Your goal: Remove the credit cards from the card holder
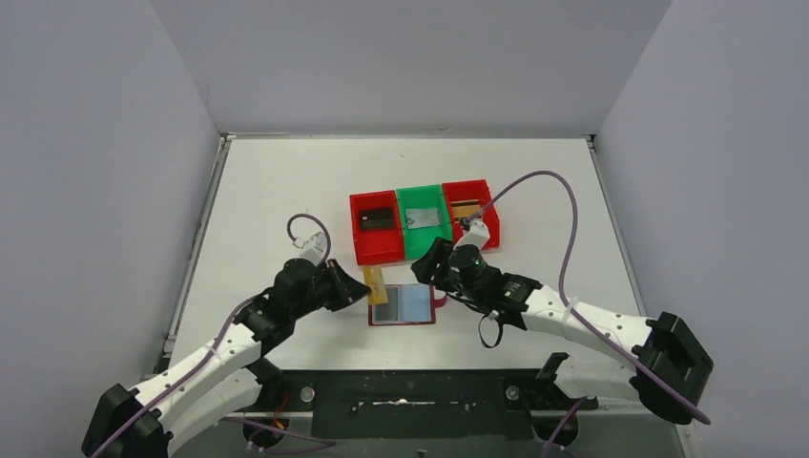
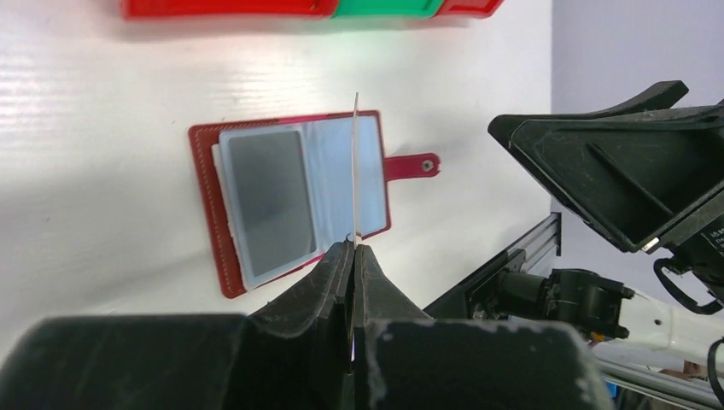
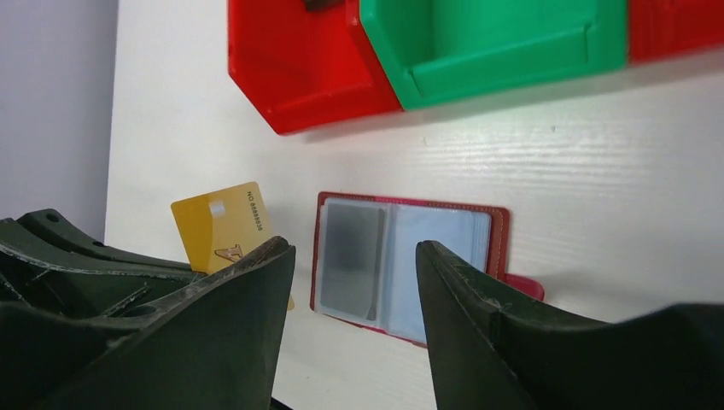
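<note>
Card holder (image 1: 418,303) lies open and flat on the counter (image 1: 286,191), at 6 o'clock from a row of three bins, with its snap tab (image 1: 440,301) sticking out at 3 o'clock. A grey card (image 2: 269,203) sits in the sleeve on its 9 o'clock half; the pale blue sleeve (image 2: 369,171) on the other half looks bare.

A gold card (image 1: 376,284) is out of the wallet, just beside its 10 o'clock corner; the left jaws are closed tight on this card's lower edge, and the left wrist view shows it edge-on as a thin upright line. Whether the card touches the counter I cannot tell.

The right jaws stand wide apart with nothing between them, hovering at about 1 o'clock from the wallet, near the tab; the right wrist view shows the wallet on the counter in the gap between them.

In the row, the left red bin (image 1: 377,253) holds a dark card (image 1: 379,218); the green bin (image 1: 429,246) in the middle holds a silvery card (image 1: 426,218); the right red bin (image 1: 465,186) is partly hidden by the right arm.
</note>
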Available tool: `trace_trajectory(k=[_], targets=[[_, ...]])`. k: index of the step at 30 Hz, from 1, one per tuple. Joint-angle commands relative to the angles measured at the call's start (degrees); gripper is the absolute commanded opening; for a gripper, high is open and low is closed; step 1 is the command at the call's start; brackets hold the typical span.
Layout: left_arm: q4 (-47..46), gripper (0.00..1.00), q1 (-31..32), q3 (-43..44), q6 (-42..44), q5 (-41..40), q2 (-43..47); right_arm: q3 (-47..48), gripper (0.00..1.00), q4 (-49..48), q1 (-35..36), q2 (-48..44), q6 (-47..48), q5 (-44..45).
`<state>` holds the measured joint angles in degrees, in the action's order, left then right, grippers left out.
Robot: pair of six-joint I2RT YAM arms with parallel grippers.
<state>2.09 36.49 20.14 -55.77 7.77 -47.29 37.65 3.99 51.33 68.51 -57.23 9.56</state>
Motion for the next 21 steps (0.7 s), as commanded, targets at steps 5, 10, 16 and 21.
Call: trace_trajectory(k=[5,10,16,21], targets=[[-1.1,0.0,-0.5,5.9,4.5,0.3,4.5,1.3,0.62,-5.0,-5.2,-8.0,9.9,-3.9],[-3.8,0.0,-0.5,4.7,2.9,0.8,7.4,0.9,0.71,-11.8,-8.5,-7.0,11.5,-17.2],[-10.0,0.0,-0.6,2.3,-0.5,1.5,9.4,0.5,0.84,-23.1,-8.5,-1.8,8.8,-29.5],[-11.7,0.0,-0.7,2.0,-1.3,2.7,9.8,0.7,0.77,-30.6,-8.5,2.4,6.6,-37.5]])
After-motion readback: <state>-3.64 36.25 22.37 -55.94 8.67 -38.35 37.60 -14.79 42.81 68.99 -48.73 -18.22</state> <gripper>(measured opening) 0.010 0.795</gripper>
